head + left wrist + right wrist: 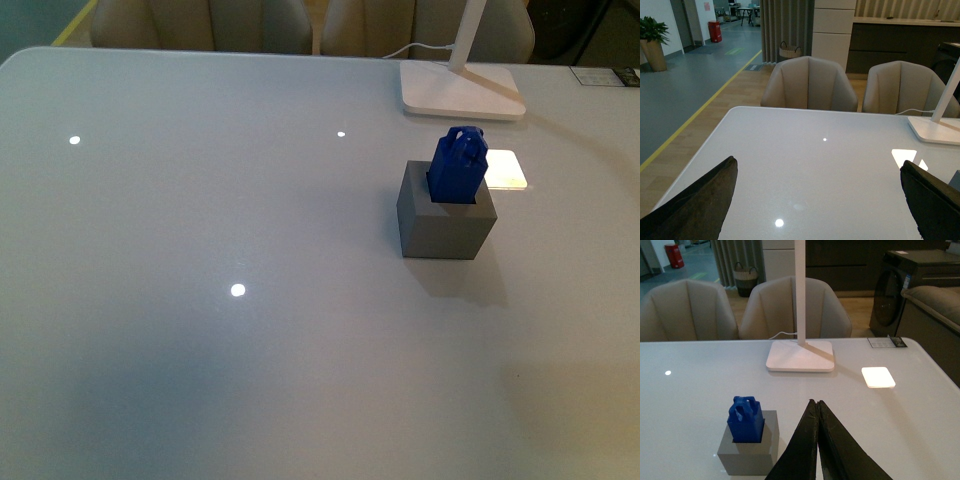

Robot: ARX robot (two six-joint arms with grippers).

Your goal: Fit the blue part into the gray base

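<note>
Blue part (pixel 458 165) stands in the hole of the gray base (pixel 445 228), most of its body and the loop handle sticking up. You can't tell if it's fully seated.

The base sits at about 2 o'clock on the tabletop (pixel 200 250), with the white lamp foot (pixel 462 90) at its 12 o'clock, apart.

Handling, judged: the part looks like small hard plastic, so light, stiff, a bit slick, not fragile. If you must reseat it, pinch the flat sides of the body or the loop on top. The base looks heavier but could slide on the glossy tabletop.

Right tool (pixel 816 405) is clenched, fingers pressed together, holding nothing. The part and base lie ahead of it, near, not touching.

Left tool (pixel 818 164) is released, fingers wide, empty. The part isn't clearly seen from that wrist.
</note>
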